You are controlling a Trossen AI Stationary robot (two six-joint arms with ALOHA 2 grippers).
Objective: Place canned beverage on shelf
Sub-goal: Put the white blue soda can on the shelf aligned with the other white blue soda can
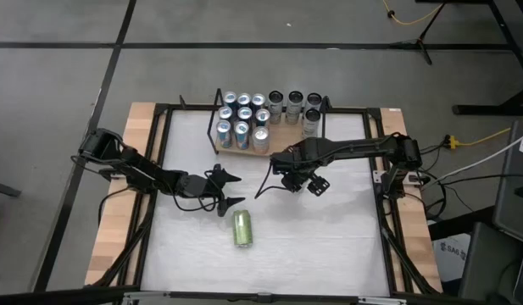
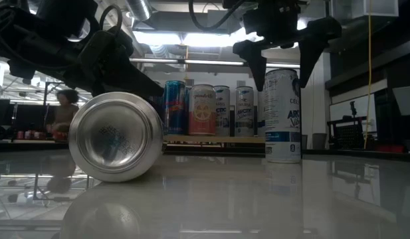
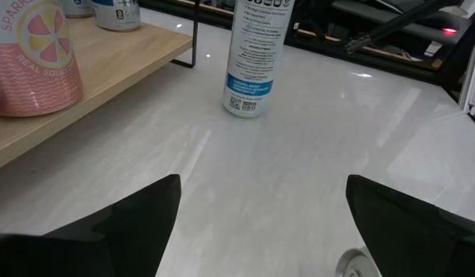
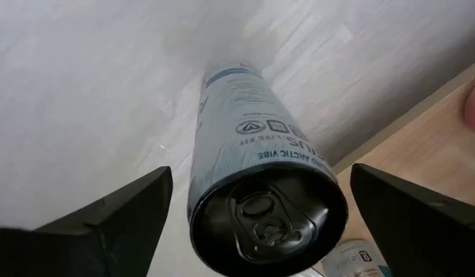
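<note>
A tall white-and-blue can (image 2: 282, 116) stands upright on its base on the white table, just in front of the shelf (image 1: 282, 137). My right gripper (image 2: 282, 73) points down over it, open. Its fingers stand on either side of the can's dark top (image 4: 260, 219) without touching it. A green can (image 1: 243, 228) lies on its side on the table, its silver bottom (image 2: 115, 136) toward the near edge. My left gripper (image 1: 236, 190) hangs open just beyond the green can, touching nothing.
The shelf's wooden board (image 3: 106, 73) carries several upright cans, among them a pink one (image 2: 203, 109). More dark-topped cans (image 1: 295, 103) stand at its right end. A black frame (image 1: 388, 220) borders the table. A person (image 2: 62, 109) is in the room behind.
</note>
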